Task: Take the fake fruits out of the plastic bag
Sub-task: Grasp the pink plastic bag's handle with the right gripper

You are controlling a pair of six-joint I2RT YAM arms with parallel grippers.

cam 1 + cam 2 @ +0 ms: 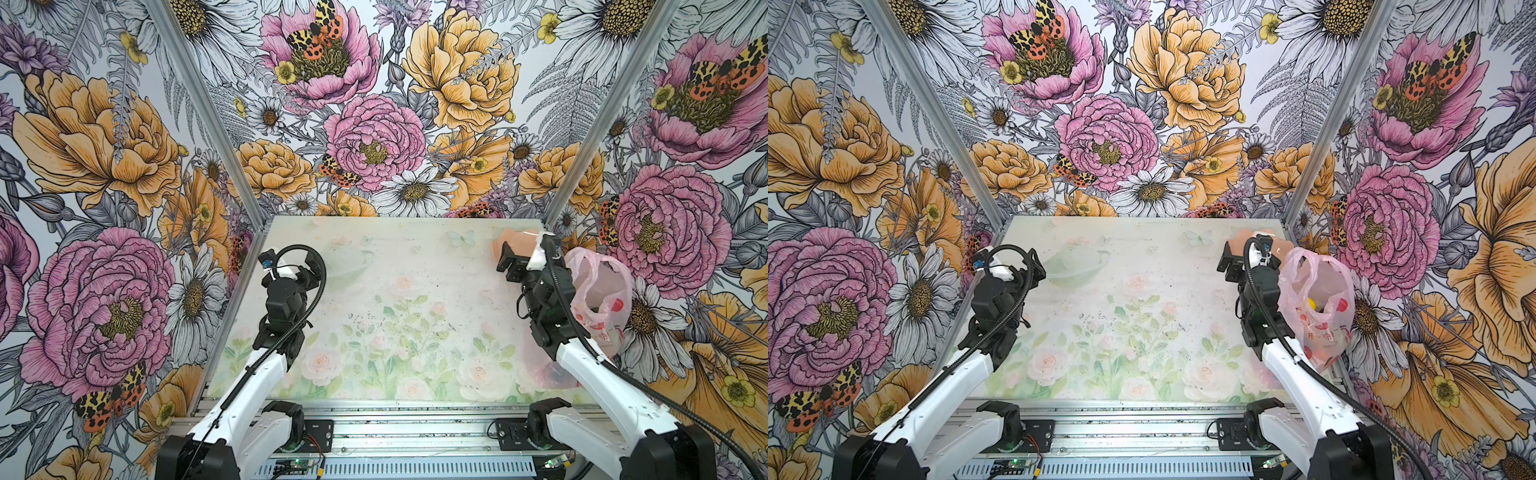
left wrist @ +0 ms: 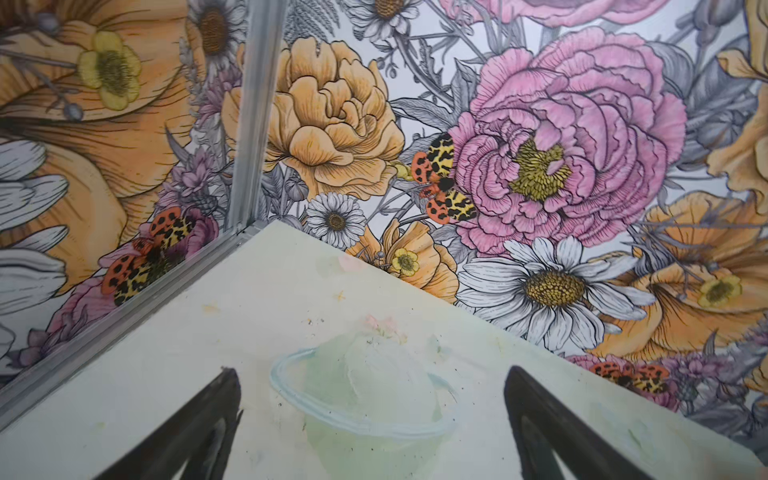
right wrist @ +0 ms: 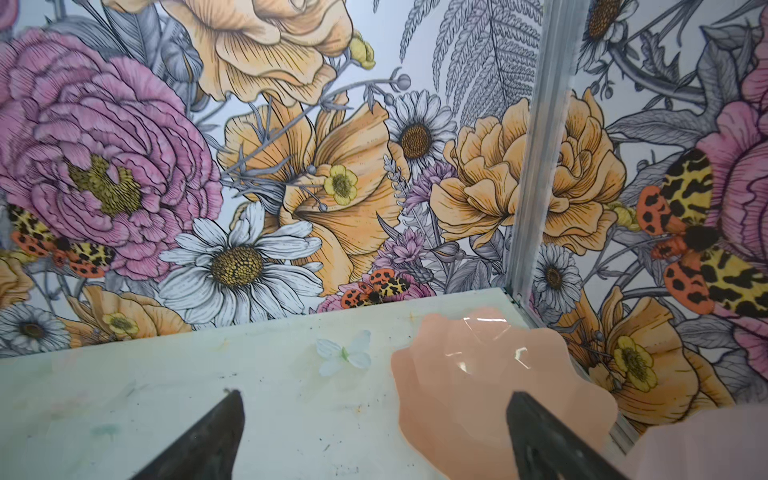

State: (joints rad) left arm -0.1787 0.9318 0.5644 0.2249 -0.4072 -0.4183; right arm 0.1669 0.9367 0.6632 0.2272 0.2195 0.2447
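Bag [image 1: 1316, 291] upright just beside bowl [image 3: 478, 374], fruits [image 1: 1311, 302] inside, none out yet. Right gripper [image 3: 374, 395] wide, empty, near bowl; left gripper [image 2: 370, 370] wide, empty, well apart from bowl. Risk of lifting whole bag if thin plastic pinched with fruit; risk of toppling bag, spilling fruits away from bowl, if snagged on entry.

On my feed there's a peach petal-edged bowl [image 3: 478, 374] sitting in the far right corner of the tabletop [image 1: 395, 291], right by an aluminium post [image 3: 536, 166]. The tabletop has a pale rose print with dark specks all over, plus a little white butterfly [image 3: 344, 353] printed near the bowl. Loud flower-and-moth wallpaper [image 1: 374, 124] covers all three walls.
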